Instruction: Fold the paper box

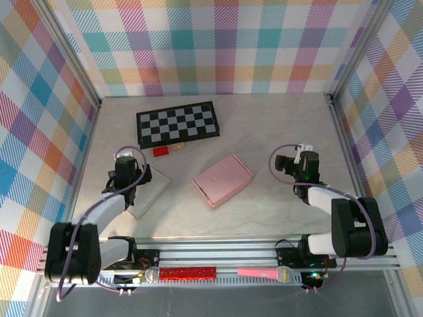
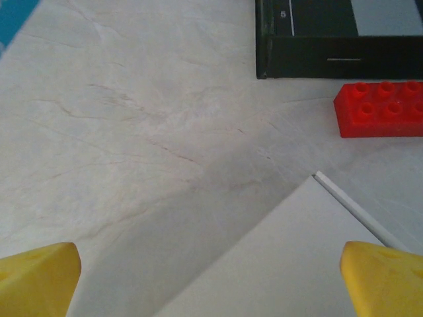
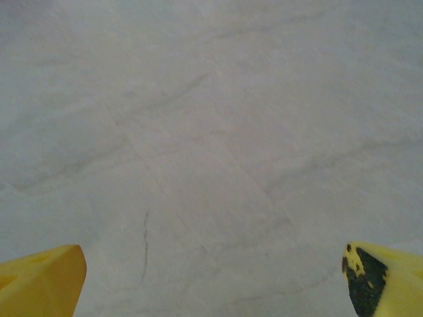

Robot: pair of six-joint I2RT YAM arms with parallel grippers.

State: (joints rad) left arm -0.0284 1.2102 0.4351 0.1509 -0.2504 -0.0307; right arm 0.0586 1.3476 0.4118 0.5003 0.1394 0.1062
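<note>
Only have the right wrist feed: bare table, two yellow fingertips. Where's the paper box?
Observer: The pink paper box lies mid-table, to the left of the right gripper and apart from it.
Operator: Left arm on it?
Observer: No. The left gripper hangs open over the corner of a white sheet, left of the box.
Operator: Anything else out there?
Observer: A red brick lies beside a checkerboard, toward the far side of the table.
</note>
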